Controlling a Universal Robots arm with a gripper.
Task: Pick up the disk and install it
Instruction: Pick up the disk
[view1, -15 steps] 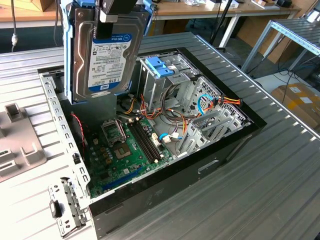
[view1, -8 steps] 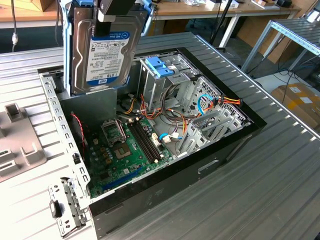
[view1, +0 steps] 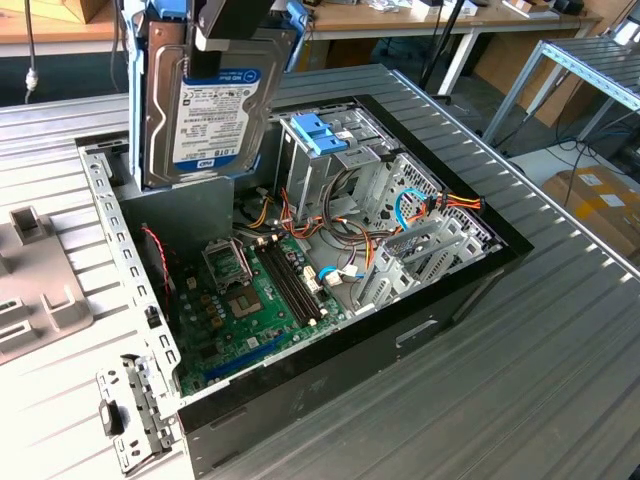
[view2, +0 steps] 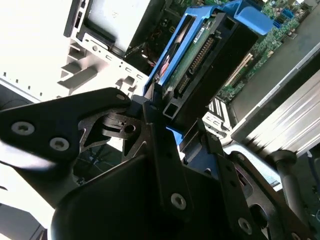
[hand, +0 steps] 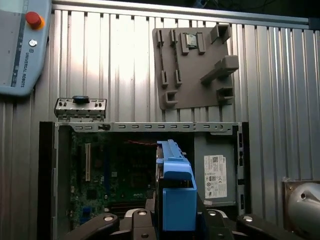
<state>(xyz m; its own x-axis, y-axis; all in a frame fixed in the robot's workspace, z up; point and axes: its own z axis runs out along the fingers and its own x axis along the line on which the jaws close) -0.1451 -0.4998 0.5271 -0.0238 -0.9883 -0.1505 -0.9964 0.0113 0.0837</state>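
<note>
Above the case (view1: 330, 385), disk (view1: 205, 110) on end

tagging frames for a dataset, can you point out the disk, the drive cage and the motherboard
the disk (view1: 215, 110), exterior view, on its white-and-blue label
the drive cage (view1: 321, 132), exterior view, on its light-blue plastic top
the motherboard (view1: 230, 315), exterior view, on the green board near the processor socket
</note>
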